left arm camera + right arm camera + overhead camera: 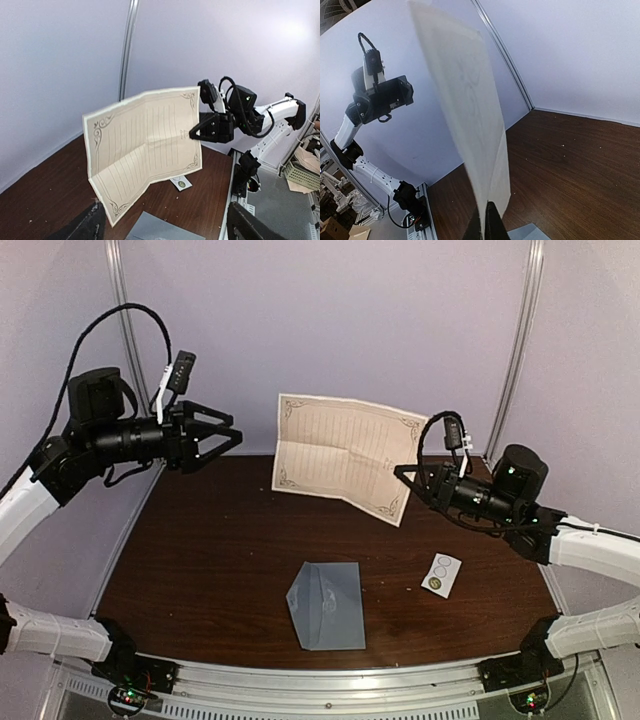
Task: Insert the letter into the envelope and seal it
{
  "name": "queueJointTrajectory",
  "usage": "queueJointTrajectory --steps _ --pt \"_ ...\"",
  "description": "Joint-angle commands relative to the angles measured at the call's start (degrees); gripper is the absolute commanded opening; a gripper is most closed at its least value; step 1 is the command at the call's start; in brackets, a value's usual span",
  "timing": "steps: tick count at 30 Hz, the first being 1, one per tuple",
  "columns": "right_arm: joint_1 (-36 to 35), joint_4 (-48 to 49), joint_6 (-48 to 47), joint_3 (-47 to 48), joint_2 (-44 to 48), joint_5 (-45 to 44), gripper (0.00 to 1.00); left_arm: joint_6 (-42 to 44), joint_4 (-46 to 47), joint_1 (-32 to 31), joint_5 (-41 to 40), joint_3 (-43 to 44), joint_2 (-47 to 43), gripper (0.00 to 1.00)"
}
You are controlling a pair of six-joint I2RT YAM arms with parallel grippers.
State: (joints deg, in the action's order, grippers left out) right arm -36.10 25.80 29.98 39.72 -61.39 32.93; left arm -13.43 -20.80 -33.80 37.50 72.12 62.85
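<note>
The letter (345, 455) hangs above the table (200, 560) at upper centre, pinched at its right edge by the right gripper (405, 473). The left gripper (230, 435) gapes at upper left, apart from it. The envelope (328, 605) lies flat at lower centre, with the sticker (440, 574) to its right.

The big letter (345, 455) hangs in the air over the back of the surface (200, 560), pinched at its right edge by the jaws of the right arm (500, 490), and it stands like a wall between the two arms. The jaws of the left arm (120, 440) are wide apart, high at the back left, with open air between them and the letter's left edge. Down low only the flat envelope (327, 605) near the front and a small sticker strip (441, 574) to its right lie in the way, well apart.
</note>
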Motion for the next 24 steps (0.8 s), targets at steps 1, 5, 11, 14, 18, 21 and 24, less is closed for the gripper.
queueJointTrajectory --steps 1,5,11,14,18,21,24 --pt "0.36 2.67 -0.04 -0.01 1.28 4.23 0.0 -3.1 8.72 0.32 -13.81 0.05 -3.51 0.88" --pt "0.35 0.72 -1.23 1.23 2.11 7.83 0.0 -6.02 8.85 0.72 -24.39 0.11 -2.3 0.91" --pt "0.36 -5.19 -3.97 2.9 4.1 10.93 0.0 -9.17 8.52 1.44 -33.14 -1.71 1.7 0.91" --pt "0.39 -8.01 -5.27 3.85 5.06 12.13 0.0 -10.61 8.71 1.71 -36.01 -2.91 3.31 0.91" --pt "0.36 -9.43 -5.81 4.99 6.26 13.74 0.0 -12.59 10.15 1.81 -35.86 -5.38 6.48 0.91" --pt "0.4 -8.76 -5.34 5.82 6.59 14.82 0.0 -13.94 11.51 1.81 -32.46 -7.38 9.97 0.91" --pt "0.41 -7.77 -4.42 7.06 6.46 15.4 0.0 -15.13 14.96 1.77 -26.11 -10.04 13.56 0.87"
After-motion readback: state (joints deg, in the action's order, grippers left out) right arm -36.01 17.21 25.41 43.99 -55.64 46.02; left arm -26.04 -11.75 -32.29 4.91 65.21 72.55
